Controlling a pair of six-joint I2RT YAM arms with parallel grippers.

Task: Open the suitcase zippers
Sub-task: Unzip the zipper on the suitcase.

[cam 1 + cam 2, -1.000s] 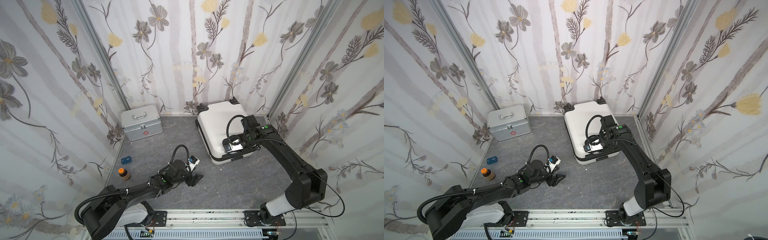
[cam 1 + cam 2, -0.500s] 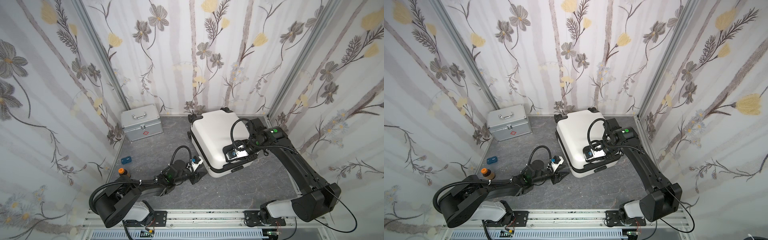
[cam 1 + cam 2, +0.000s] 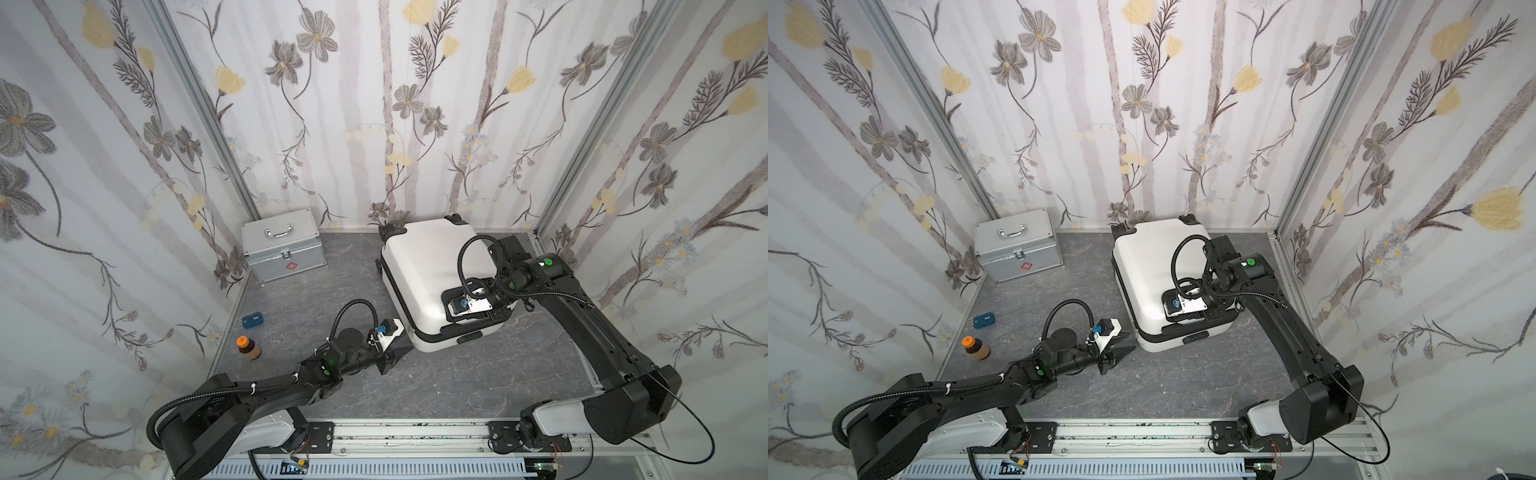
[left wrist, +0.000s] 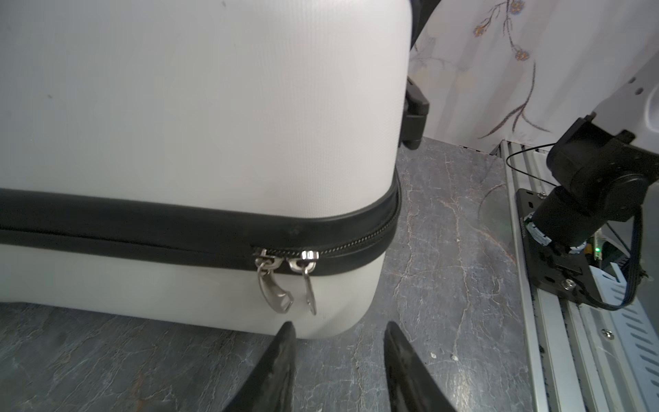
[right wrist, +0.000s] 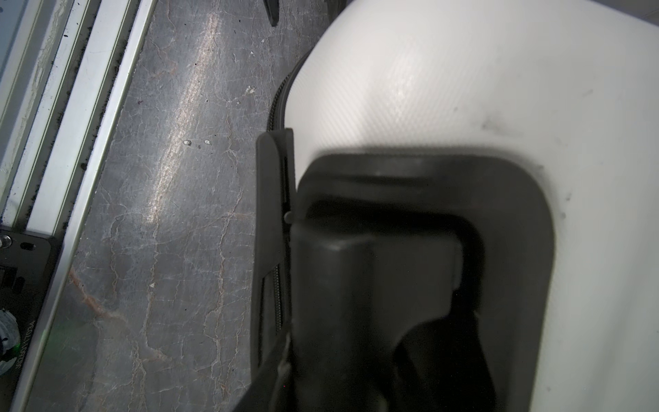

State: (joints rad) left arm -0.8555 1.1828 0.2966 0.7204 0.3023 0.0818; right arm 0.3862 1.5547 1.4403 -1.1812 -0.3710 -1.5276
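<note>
The white suitcase (image 3: 432,266) (image 3: 1154,266) lies flat on the grey floor, right of centre near the back wall. Its dark zipper band (image 4: 178,232) runs round the seam. Two silver pulls (image 4: 274,285) hang side by side near the suitcase's near-left corner. My left gripper (image 4: 339,325) (image 3: 399,355) is raised above the floor just short of that corner. It is open, with nothing between its fingers, and the pulls hang just beyond one fingertip. My right gripper (image 3: 484,318) (image 3: 1204,318) reaches into the black handle recess (image 5: 463,178) at the suitcase's near end, shut on the black handle (image 5: 374,285).
A silver aluminium case (image 3: 284,245) with a red cross stands at the back left. A small blue box (image 3: 252,320) and a brown bottle with an orange cap (image 3: 248,348) sit by the left wall. An aluminium rail (image 3: 415,432) runs along the front edge.
The suitcase has come nearer and turned slightly with the right gripper on its handle. The left gripper's jaws have narrowed beside the suitcase's corner.
</note>
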